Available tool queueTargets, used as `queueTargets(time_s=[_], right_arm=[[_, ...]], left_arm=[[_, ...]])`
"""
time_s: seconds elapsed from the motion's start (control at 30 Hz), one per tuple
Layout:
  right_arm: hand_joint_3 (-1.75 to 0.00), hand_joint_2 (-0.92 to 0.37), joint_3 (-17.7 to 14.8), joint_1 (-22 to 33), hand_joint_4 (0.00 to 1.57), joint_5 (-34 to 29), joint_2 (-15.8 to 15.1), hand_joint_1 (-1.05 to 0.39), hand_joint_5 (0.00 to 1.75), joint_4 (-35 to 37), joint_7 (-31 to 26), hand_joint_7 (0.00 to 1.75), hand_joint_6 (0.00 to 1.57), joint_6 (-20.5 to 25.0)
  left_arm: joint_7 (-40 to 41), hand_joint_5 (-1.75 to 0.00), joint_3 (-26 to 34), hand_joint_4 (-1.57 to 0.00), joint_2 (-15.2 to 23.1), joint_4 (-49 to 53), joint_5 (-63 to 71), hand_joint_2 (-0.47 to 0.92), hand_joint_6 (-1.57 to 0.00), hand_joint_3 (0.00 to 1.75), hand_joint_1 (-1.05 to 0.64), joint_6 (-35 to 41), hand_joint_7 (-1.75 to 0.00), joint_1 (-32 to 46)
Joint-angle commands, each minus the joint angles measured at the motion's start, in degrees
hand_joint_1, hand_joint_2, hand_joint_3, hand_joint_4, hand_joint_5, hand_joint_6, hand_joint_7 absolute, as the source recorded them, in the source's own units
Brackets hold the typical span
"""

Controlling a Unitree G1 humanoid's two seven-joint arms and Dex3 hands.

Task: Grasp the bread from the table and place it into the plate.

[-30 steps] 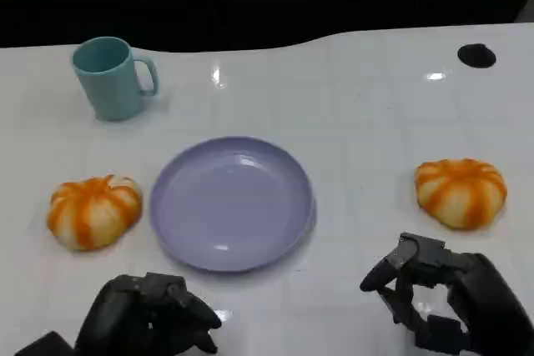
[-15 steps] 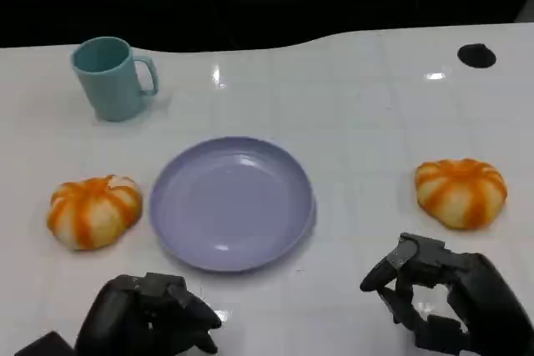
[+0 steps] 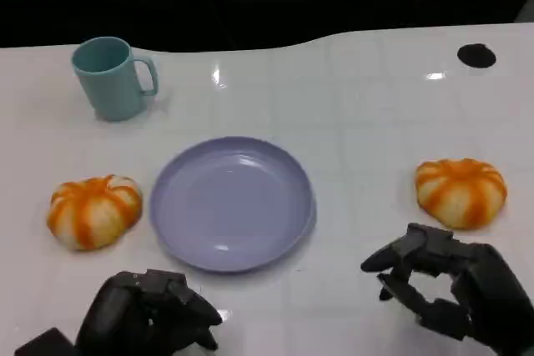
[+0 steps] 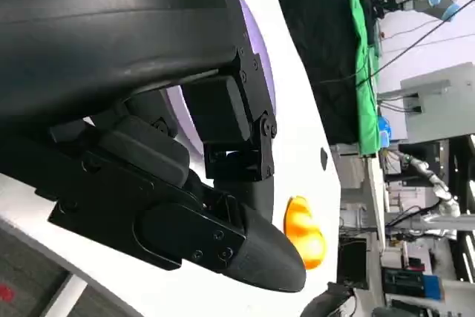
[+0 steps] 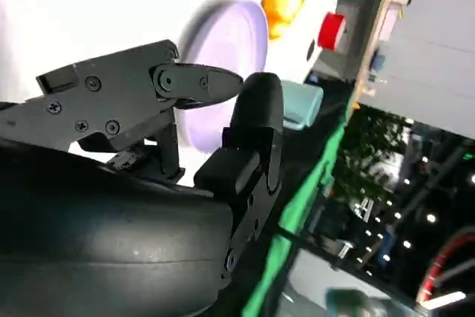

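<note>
Right now my right hand (image 3: 455, 289) hangs low over the white table (image 3: 367, 106) near its front edge, fingers spread apart w/ nothing between them. Its nearest bread (image 3: 460, 192) sits just beyond the hand, to the right of the fingertips, not touching, w/ bare tabletop all round it. My left hand (image 3: 150, 314) is at the front edge too, fingers curled in, holding nothing. The other bread (image 3: 93, 210) lies off to the left, just beside the plate (image 3: 232, 203) but apart from its rim. Plate is mid-table, betw. the two breads, nothing in it. Open table runs from the right bread across to the plate rim. Teal mug (image 3: 113, 77) stands well back on the left, near the far edge; a small black spot (image 3: 476, 55) marks the far right corner.

Left wrist view: my left hand's shell (image 4: 133, 94) up close, a slice of the plate's rim (image 4: 263, 72) behind the fingers, and the right-side bread (image 4: 303, 231) farther off. Right wrist view: my right hand's fingers (image 5: 178, 83) apart, the plate (image 5: 226, 57) past them, the left-side bread (image 5: 282, 1), the mug (image 5: 300, 105), plus a red round object (image 5: 332, 31) I can't identify; lab clutter and green cloth beyond the table.
</note>
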Motion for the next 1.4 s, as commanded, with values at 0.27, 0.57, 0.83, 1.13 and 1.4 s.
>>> queueTargets(time_s=[0.27,0.57,0.83,1.13,1.4], right_arm=[[-0.21,-0.92,-4.0,-4.5,0.48,-8.9,-3.3,-0.26,0.78,3.5,-6.4,0.30,0.66,-4.6],[-0.14,-0.92,-5.7,-8.6,0.23,-28.9,-10.4,-0.37,0.55,2.9,-18.0,0.04,0.49,-3.7],[-0.06,-0.92,-4.1,-8.9,0.01,-50.5,-16.9,-0.55,0.48,-6.3,-24.0,0.00,0.33,12.8],[-0.01,-0.88,0.1,-9.5,0.00,-59.3,-18.9,-0.57,0.52,-13.0,-18.7,0.01,0.29,28.3],[0.00,-0.80,5.8,-14.5,0.03,-61.1,-19.0,-0.51,0.56,-9.1,-15.3,0.02,0.35,34.5]], left_arm=[[0.1,-0.94,0.4,-1.24,0.7,0.3,-0.1,0.89,-1.34,0.00,-1.05,-0.1,-0.58,-0.1],[0.3,-0.94,0.3,-1.24,0.9,0.9,0.4,0.90,-1.34,0.00,-1.05,-0.5,-0.59,-0.5],[0.1,-0.94,0.2,-1.24,0.8,1.1,0.5,0.90,-1.34,0.00,-1.05,-0.5,-0.59,-0.7],[0.3,-0.94,0.2,-1.24,0.6,0.7,0.3,0.89,-1.35,0.00,-1.05,0.0,-0.59,-0.5],[-0.1,-0.94,0.2,-1.24,0.6,0.9,-0.3,0.89,-1.34,0.00,-1.05,-0.2,-0.58,-0.6]])
